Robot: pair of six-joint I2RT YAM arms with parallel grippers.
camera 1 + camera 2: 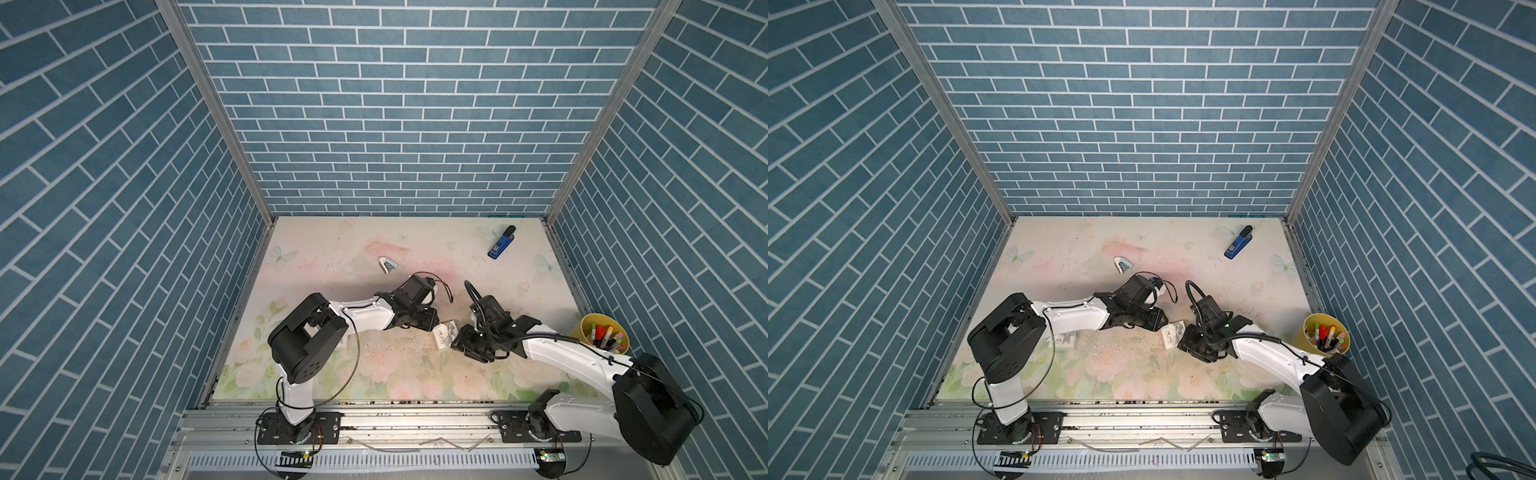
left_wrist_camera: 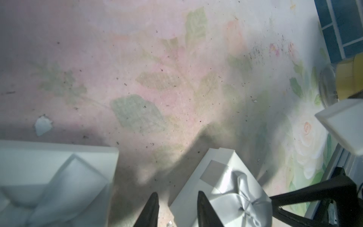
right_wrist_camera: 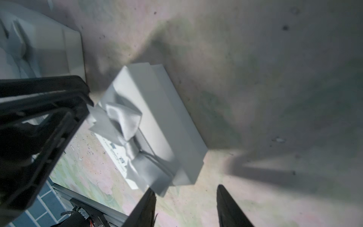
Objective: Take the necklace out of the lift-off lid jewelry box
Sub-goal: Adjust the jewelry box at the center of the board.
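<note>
Specks dot floral tabletop (image 1: 374, 249) around jewelry box (image 1: 445, 335), within blue brick-patterned walls (image 1: 395, 104).

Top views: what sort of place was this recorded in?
Probably a staged robot test cell, not a home: brick-print wall panels in aluminium framing, a floral-print tabletop, plus left arm and right arm bolted to a front mounting rail.

Bright, sharp top views; wrist views blurred and shadowed.

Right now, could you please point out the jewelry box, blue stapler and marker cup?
jewelry box (image 3: 151, 102): right wrist view, its lid.
blue stapler (image 1: 501, 243): in a top view, its body.
marker cup (image 1: 596, 321): in a top view, inner wall.
</note>
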